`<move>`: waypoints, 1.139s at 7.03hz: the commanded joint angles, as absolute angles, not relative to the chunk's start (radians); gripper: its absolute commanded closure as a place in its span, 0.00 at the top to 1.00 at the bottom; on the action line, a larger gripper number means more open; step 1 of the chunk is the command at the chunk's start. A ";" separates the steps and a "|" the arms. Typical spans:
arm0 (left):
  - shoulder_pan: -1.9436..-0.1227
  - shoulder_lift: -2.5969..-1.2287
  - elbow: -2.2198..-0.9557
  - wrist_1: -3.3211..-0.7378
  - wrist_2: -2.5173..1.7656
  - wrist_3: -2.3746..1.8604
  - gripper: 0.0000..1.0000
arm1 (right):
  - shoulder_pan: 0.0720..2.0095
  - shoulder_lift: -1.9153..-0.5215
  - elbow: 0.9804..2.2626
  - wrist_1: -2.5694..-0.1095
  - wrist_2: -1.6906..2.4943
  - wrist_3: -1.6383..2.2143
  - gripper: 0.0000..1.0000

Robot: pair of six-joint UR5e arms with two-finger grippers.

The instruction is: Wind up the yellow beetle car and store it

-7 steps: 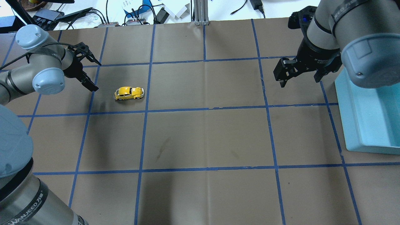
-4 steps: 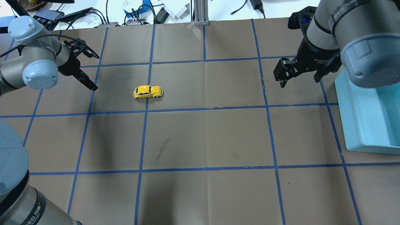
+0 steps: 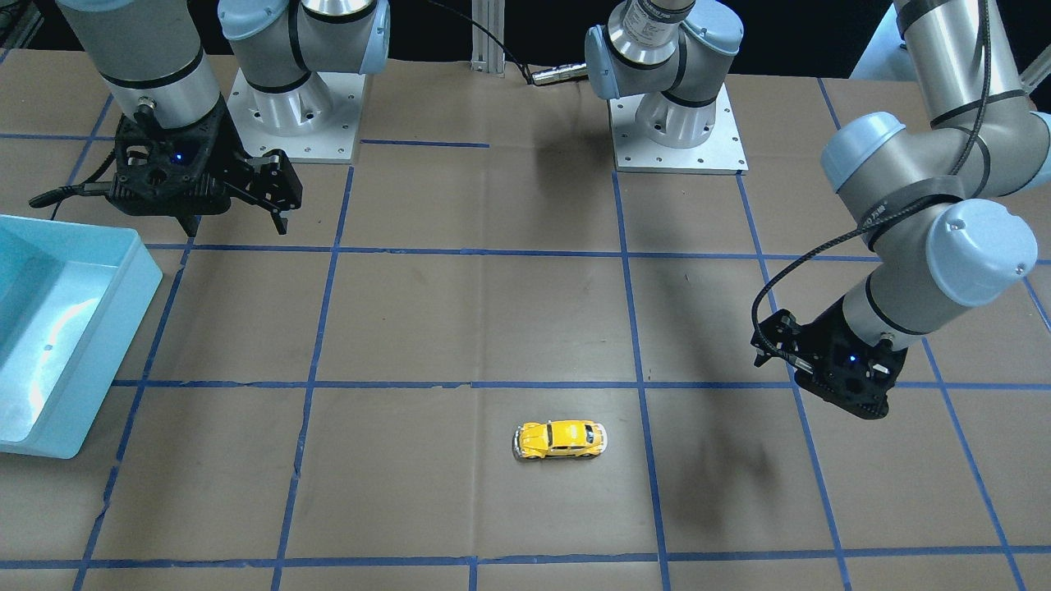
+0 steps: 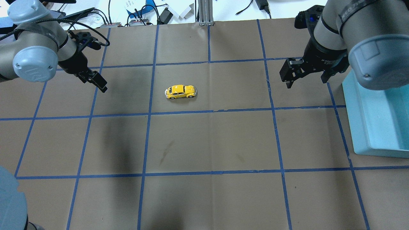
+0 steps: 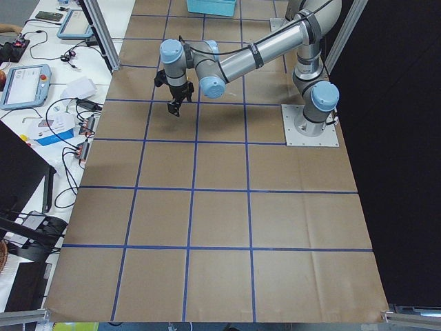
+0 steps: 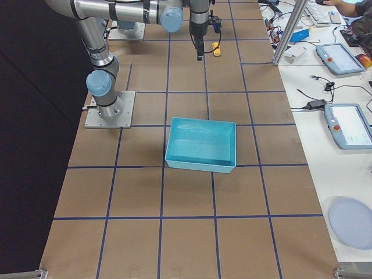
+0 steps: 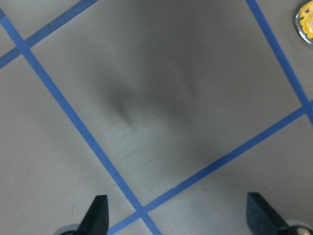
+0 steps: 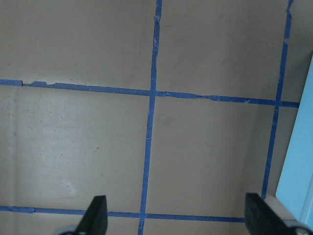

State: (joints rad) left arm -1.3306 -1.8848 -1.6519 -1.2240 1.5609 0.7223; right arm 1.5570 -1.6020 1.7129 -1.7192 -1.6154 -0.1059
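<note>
The yellow beetle car [image 4: 180, 91] stands on its wheels on the brown table, alone near the middle of the second row of squares from the far edge. It also shows in the front-facing view as the car [image 3: 561, 439], and only its edge reaches the corner of the left wrist view [image 7: 305, 22]. My left gripper [image 4: 103, 67] hovers open and empty, well to the left of the car. My right gripper [image 4: 306, 83] hangs open and empty far to the car's right, beside the bin. Both wrist views show widely parted fingers over bare paper.
A light blue bin [image 4: 351, 105] sits well in from the table's right edge, under my right arm, and looks empty in the right exterior view [image 6: 200, 163]. Blue tape lines grid the brown paper. Cables and devices lie beyond the far edge.
The car has rolled to the right by itself, from close to my left gripper toward the table's middle. My left arm has drawn back and up a little. The right arm is still.
</note>
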 commanded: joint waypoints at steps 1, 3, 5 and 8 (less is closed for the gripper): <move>-1.420 -1.823 -1.597 -1.392 1.562 0.463 1.00 | 1.557 -1.601 1.716 -1.720 -1.614 -0.107 1.00; -1.483 -1.728 -1.527 -1.587 1.563 0.294 1.00 | 1.557 -1.601 1.723 -1.720 -1.614 -0.107 1.00; -1.531 -1.669 -1.474 -1.686 1.565 0.142 1.00 | 1.557 -1.601 1.723 -1.720 -1.615 -0.107 1.00; -1.575 -1.643 -1.473 -1.680 1.563 -0.024 1.00 | 1.555 -1.601 1.723 -1.720 -1.615 -0.107 1.00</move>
